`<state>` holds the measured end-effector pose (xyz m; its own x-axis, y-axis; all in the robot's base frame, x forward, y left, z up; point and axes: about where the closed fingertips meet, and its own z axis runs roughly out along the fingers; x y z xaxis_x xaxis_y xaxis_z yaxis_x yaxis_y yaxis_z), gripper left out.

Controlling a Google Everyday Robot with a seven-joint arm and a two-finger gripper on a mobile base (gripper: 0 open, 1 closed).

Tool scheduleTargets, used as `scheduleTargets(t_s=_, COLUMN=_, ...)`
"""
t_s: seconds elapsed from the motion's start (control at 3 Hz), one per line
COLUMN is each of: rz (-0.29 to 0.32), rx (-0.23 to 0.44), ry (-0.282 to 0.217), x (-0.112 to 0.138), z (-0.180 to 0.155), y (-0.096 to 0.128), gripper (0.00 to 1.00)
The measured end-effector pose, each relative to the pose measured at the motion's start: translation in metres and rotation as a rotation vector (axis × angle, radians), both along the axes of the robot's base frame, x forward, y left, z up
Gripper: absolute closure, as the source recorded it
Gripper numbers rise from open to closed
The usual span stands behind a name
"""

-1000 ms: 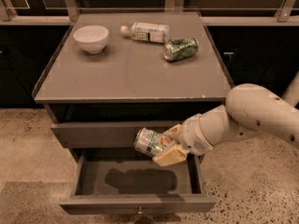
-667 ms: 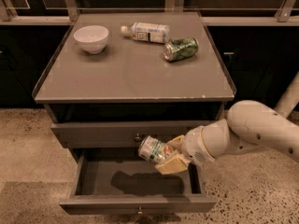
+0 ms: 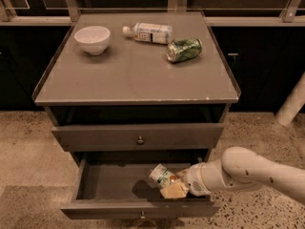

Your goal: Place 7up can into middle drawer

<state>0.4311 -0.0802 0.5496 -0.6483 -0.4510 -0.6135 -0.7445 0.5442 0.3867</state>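
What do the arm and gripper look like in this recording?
The arm is a smooth, rounded, off-white tube with small dark dots and a seam ring near the wrist. The gripper, inside the open middle drawer around the 7up can, has blocky tan fingers. No cables show.

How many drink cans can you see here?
2. A green can lies on the cabinet top; the 7up can is in the gripper, inside the open middle drawer. No others show.

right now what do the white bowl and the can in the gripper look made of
Bowl: probably glazed ceramic, smooth white with soft sheen. 7up can: likely thin metal, silvery end, pale printed wall. The gripper holds it inside the open middle drawer.
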Motion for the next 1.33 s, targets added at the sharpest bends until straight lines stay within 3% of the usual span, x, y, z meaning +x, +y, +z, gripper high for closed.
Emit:
scheduleTargets(t_s=0.33, rz=-0.058, rx=-0.01, ry=0.051, x=0.016, z=-0.051, y=-0.003, gripper=1.0)
scheduleTargets(t_s=1.0, rz=-0.114, rx=-0.05, ry=0.129, x=0.041, z=-0.118, y=-0.019, gripper=1.0)
scheduleTargets(t_s=1.33, rz=-0.114, rx=-0.051, ry=0.131, x=0.041, z=-0.118, y=-0.019, gripper=1.0)
